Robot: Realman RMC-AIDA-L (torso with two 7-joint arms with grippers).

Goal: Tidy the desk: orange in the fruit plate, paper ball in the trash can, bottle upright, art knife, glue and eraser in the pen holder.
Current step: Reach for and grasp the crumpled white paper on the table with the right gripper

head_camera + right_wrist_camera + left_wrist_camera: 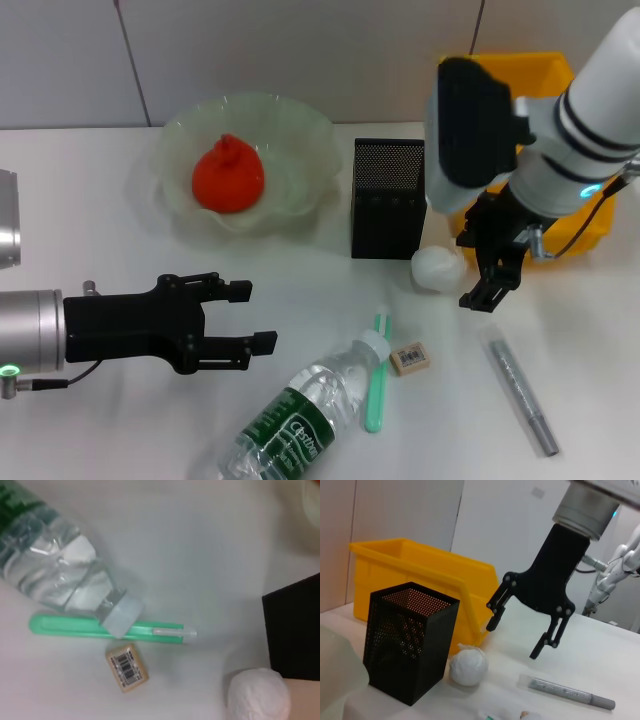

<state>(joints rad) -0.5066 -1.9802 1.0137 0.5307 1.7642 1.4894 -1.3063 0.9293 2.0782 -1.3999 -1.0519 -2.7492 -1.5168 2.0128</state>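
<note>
The orange (228,175) lies in the pale-green fruit plate (300,125). The paper ball (438,268) rests on the desk (90,230) beside the black pen holder (388,198), in front of the yellow trash can (535,70). My right gripper (467,270) is open and hangs just right of the ball, slightly above it; it also shows in the left wrist view (512,641). The bottle (300,420) lies on its side. The green art knife (377,385), eraser (410,358) and grey glue stick (522,395) lie near it. My left gripper (250,315) is open and empty, left of the bottle.
The left wrist view shows the pen holder (407,640), trash can (420,580), paper ball (468,666) and glue stick (567,692). The right wrist view shows the bottle (55,565), art knife (75,626), eraser (127,667), paper ball (259,695) and pen holder (292,630). A wall stands behind the desk.
</note>
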